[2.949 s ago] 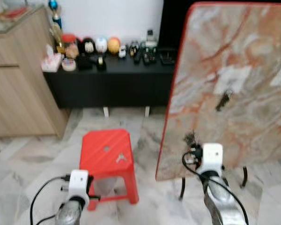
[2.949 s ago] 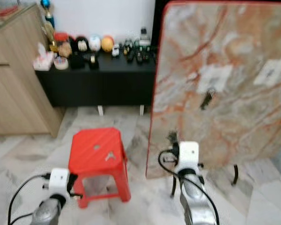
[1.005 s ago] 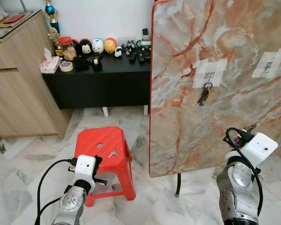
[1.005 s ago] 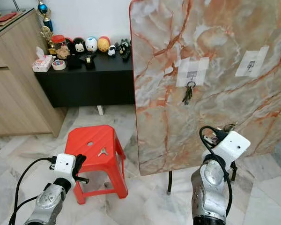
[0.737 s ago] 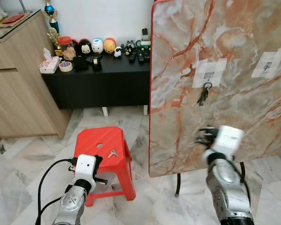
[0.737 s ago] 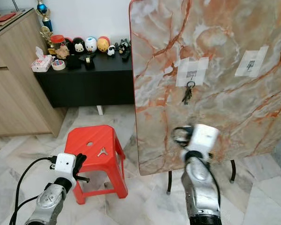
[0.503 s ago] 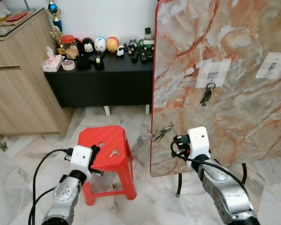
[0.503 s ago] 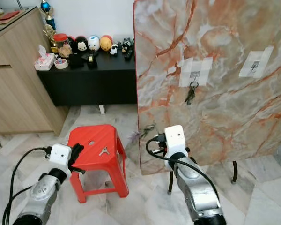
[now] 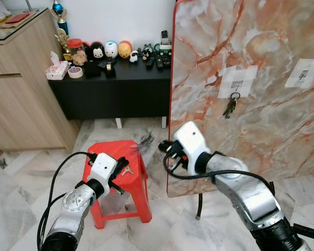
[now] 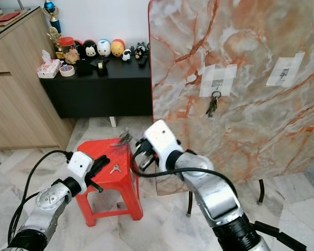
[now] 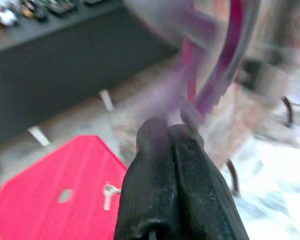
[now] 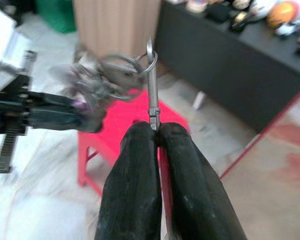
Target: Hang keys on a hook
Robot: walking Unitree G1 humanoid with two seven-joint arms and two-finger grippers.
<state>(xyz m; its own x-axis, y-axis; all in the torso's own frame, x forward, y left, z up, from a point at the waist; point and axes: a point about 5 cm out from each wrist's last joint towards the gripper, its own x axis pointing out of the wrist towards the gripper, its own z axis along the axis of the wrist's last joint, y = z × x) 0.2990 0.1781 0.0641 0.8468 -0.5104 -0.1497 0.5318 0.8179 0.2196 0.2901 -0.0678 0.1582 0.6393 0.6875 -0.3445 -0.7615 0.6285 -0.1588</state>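
Observation:
My right gripper (image 12: 157, 130) is shut on the silver clip of a bunch of keys (image 12: 107, 77), which swings blurred beyond the fingertips. In the eye views this gripper (image 10: 138, 152) is held just right of the red stool (image 9: 102, 183), in front of the upright marble board (image 9: 261, 136). A taped hook (image 9: 234, 94) on the board carries another set of keys (image 9: 230, 108). A second taped hook (image 9: 303, 75) further right is bare. My left gripper (image 11: 167, 132) is shut with nothing in it, near the stool's front. A single key (image 10: 114, 168) lies on the stool.
A black low cabinet (image 9: 120, 94) with figurines and remotes stands against the back wall. A wooden cupboard (image 9: 21, 89) is at the left. The board's thin black legs (image 9: 199, 206) stand on the marble floor (image 9: 21, 188).
My right arm has swung from low on the right, across the board's front, to the stool's side, with the keys in it. The left arm has risen slightly towards the stool.

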